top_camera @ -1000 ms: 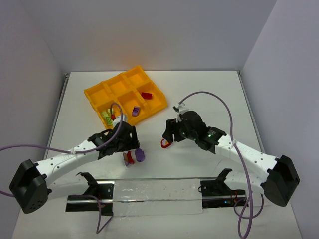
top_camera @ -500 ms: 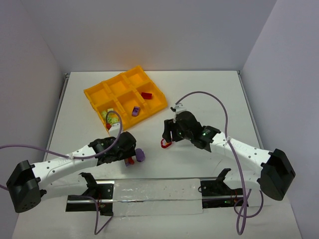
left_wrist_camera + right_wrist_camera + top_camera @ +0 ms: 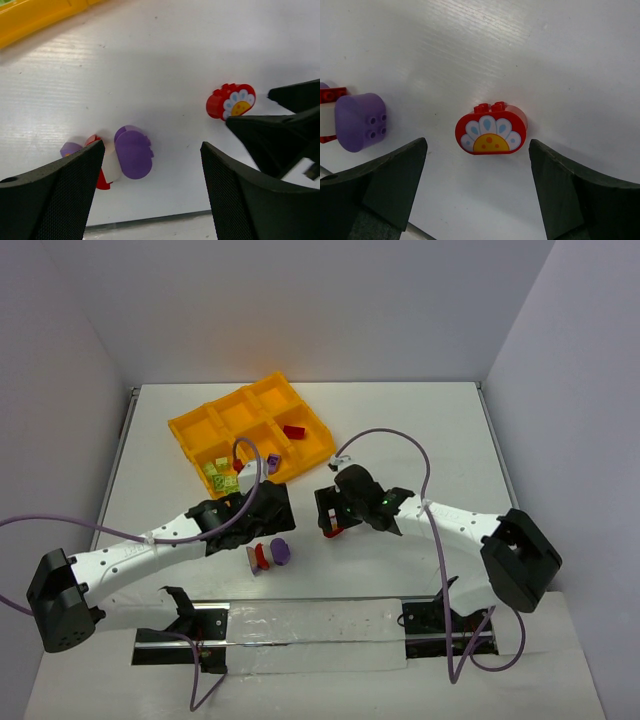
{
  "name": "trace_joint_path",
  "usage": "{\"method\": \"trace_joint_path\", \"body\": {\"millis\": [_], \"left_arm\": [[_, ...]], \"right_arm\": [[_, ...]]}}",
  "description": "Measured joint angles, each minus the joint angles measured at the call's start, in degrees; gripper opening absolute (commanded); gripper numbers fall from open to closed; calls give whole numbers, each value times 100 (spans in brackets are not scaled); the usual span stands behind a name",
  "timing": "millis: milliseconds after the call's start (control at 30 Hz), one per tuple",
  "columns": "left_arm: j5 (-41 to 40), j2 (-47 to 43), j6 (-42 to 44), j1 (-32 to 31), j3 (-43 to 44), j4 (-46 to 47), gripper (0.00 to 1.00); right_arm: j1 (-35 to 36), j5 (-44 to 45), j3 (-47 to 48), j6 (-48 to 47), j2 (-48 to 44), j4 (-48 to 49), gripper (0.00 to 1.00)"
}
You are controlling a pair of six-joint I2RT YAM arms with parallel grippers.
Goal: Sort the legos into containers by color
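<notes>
The right tool (image 3: 477, 142) is spread wide with nothing gripped. In its wrist view a red brick with a flower face (image 3: 491, 129) lies on the white surface (image 3: 420, 430) between the two fingers, with a gap on each side. The left tool (image 3: 151, 145) is also spread wide and holds nothing. Below it lie a rounded purple brick (image 3: 133, 158) and, touching that brick, a small cluster of red, white and purple pieces (image 3: 100, 167). In the orange-yellow tray (image 3: 185, 430), the near row holds yellow-green bricks (image 3: 218, 478) in its left cell, a purple brick (image 3: 272, 462) in the middle and a red brick (image 3: 293, 432) on the right.
</notes>
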Motion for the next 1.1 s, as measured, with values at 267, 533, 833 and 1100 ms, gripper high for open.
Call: {"method": "trace_joint_path", "body": {"millis": [267,533,833,1100], "left_arm": [[59,26,298,0,97,115,85],[89,26,335,0,97,121,85],[87,32,354,0,93,137,85],[-20,-27,322,0,62,130,85]], "right_arm": [[50,-69,50,-39,703,31,93],[210,220,144,-201,977,118,84],[223,451,181,-332,1062,398,43],[247,650,274,-393,1003,251,30]]}}
